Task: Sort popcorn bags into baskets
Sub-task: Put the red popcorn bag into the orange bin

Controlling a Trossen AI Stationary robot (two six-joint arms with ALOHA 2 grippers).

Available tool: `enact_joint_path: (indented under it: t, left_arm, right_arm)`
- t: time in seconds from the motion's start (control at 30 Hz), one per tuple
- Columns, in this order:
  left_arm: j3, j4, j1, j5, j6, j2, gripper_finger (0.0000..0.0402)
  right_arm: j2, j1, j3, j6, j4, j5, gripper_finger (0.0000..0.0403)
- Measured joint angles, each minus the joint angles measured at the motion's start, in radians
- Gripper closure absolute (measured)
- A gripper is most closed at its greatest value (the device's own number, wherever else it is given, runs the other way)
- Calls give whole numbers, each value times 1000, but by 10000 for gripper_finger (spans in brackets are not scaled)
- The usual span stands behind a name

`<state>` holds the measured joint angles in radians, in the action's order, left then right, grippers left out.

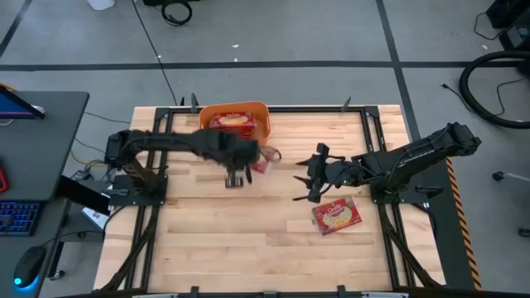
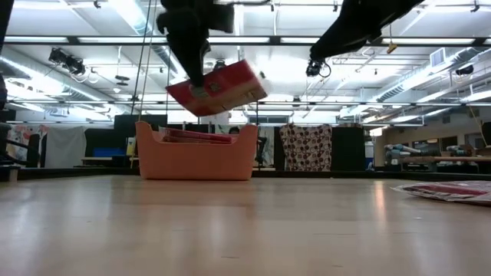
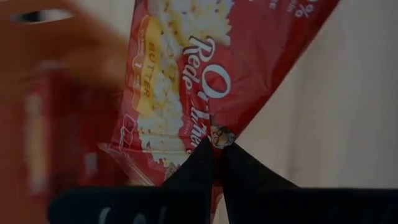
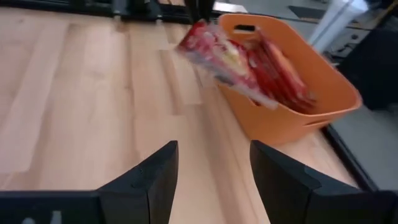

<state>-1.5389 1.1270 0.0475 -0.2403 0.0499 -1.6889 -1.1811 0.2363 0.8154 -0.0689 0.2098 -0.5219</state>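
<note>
Red popcorn bag [image 2: 217, 88] hangs pinched in the left gripper [image 3: 216, 149] just beside the orange basket [image 2: 197, 159]; carry it fully over the rim before releasing. Right gripper [image 4: 212, 163], spread, waits nearby.

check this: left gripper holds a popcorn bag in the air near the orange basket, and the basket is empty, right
Not quite. The left gripper does hold a popcorn bag in the air near the orange basket, but the basket is not empty: the right wrist view shows red bags already inside it.
</note>
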Motion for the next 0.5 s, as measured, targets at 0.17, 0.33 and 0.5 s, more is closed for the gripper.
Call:
enact_joint_path:
  t: [0.17, 0.33, 0.5]
  left_arm:
    - [-5, 46, 175, -15, 101, 5, 384]
    - [-5, 51, 340, -23, 238, 2, 384]
    - [-5, 40, 484, -15, 358, -14, 384]
  right_arm:
    - [5, -18, 0, -9, 3, -9, 199]
    - [5, -18, 0, -17, -3, -9, 199]
    - [5, -20, 0, -17, -21, -9, 200]
